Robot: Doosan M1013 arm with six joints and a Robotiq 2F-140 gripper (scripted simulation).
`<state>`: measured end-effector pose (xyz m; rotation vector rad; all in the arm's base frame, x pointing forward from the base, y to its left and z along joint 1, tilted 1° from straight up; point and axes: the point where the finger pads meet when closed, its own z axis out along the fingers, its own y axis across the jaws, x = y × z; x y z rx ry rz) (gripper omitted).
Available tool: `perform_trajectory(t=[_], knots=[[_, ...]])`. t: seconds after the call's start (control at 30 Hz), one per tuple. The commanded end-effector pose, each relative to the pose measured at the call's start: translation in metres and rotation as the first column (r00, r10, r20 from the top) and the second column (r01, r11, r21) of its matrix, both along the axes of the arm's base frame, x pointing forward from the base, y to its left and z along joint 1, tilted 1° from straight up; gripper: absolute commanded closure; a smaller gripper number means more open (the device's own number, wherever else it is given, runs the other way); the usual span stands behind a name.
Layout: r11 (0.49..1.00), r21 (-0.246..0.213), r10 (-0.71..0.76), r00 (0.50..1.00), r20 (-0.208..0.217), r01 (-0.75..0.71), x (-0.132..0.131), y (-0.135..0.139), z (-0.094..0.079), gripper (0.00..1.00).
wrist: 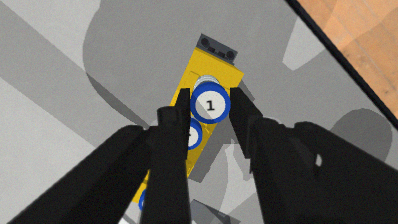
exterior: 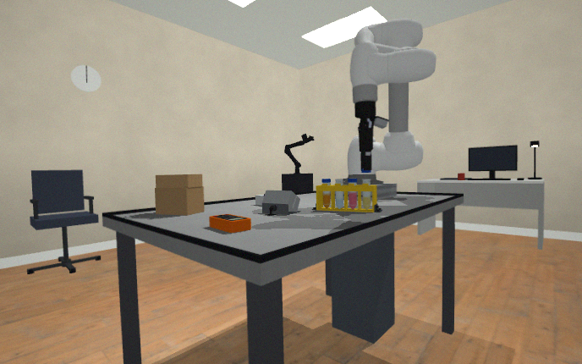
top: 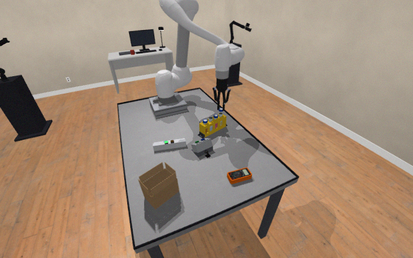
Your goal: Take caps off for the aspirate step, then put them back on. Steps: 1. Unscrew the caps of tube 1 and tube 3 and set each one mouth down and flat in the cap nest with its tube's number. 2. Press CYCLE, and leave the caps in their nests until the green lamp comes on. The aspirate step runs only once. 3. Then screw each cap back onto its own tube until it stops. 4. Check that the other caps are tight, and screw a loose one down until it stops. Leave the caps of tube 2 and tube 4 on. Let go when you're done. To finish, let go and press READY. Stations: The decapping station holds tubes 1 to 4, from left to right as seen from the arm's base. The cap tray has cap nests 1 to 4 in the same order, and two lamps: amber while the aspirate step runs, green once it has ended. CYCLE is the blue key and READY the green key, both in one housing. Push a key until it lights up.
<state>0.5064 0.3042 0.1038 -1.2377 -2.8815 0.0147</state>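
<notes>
My gripper [wrist: 209,103] is shut on the blue cap marked 1 [wrist: 210,104] and holds it just above the open mouth of tube 1 [wrist: 205,81], at the end of the yellow decapping station [wrist: 200,115]. The cap next to it [wrist: 192,135] is partly hidden behind a finger. In the top view the gripper [top: 221,103] hangs over the far right end of the station [top: 212,124]. In the exterior view the gripper [exterior: 365,168] stands over the rightmost tube of the station [exterior: 347,196], where two tubes carry blue caps and two show none.
The cap tray [top: 169,144] lies left of the station with its green lamp [top: 166,141] lit. The grey key housing [top: 201,146] sits between them. An orange multimeter [top: 239,175] and a cardboard box [top: 159,184] lie nearer the front edge.
</notes>
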Motion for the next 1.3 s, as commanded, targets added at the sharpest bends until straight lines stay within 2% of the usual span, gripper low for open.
perform_trajectory(t=[0.0, 0.17, 1.27], knots=[[1.0, 0.001, 0.0, 1.0, 0.0, 0.0, 0.0, 0.0, -0.009, 0.7], [1.0, 0.001, 0.0, 1.0, 0.0, 0.0, 0.0, 0.0, -0.022, 0.7], [1.0, 0.001, 0.0, 1.0, 0.0, 0.0, 0.0, 0.0, -0.03, 0.7]])
